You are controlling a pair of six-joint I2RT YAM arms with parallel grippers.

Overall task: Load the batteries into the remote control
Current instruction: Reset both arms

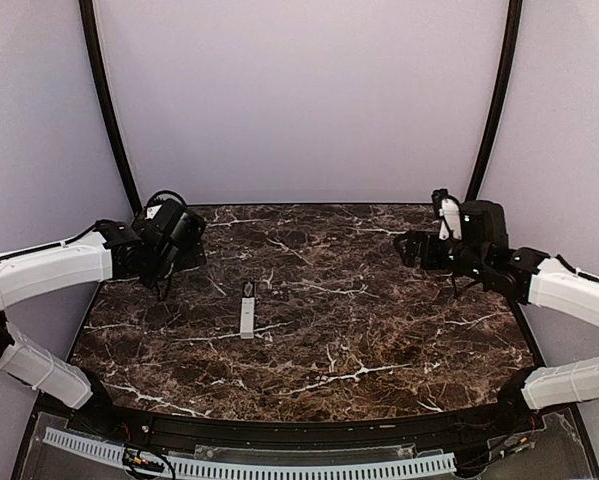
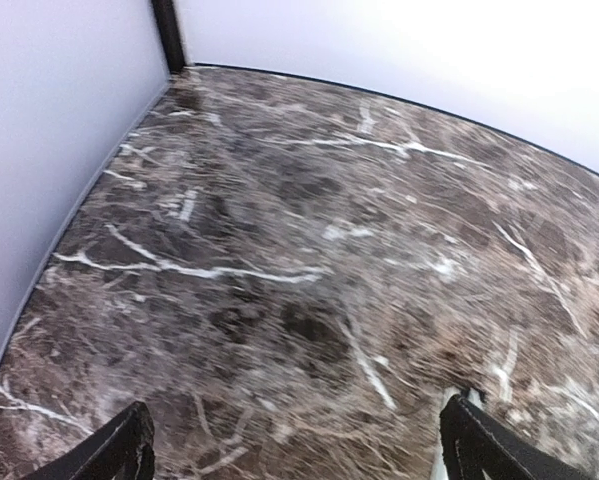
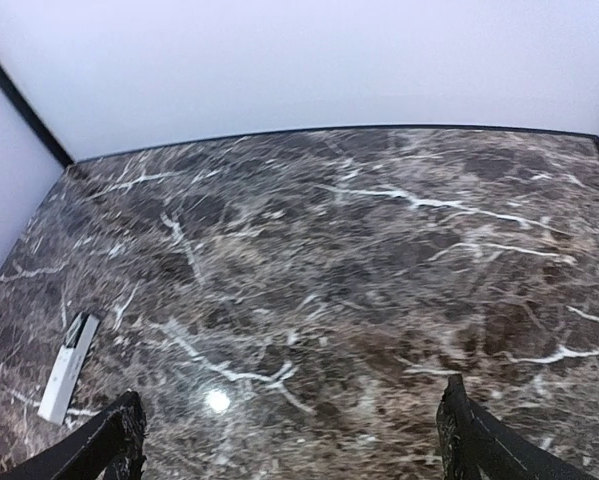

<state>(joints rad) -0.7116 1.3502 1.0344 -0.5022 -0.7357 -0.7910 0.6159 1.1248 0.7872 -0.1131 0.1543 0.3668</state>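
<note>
1. The remote [image 1: 247, 310] is seen lying flat on the marble table [image 1: 379, 330], left of centre, its length running near to far and its dark patch at the far end
2. The left gripper [image 2: 299, 415] is held above the far left part of the table, to the left of the remote and a little farther back, apart from it
3. Its jaws are spread wide and nothing is held between them
4. The right gripper [image 3: 290, 395] is held above the far right part of the table, well apart from the remote
5. Its jaws are likewise spread wide and nothing is gripped
6. In the right wrist view the remote is shown low at the left edge, just beyond one finger [image 3: 114, 445], untouched
7. The table is enclosed by pale walls [image 1: 299, 100] at the left, right and far sides
</note>
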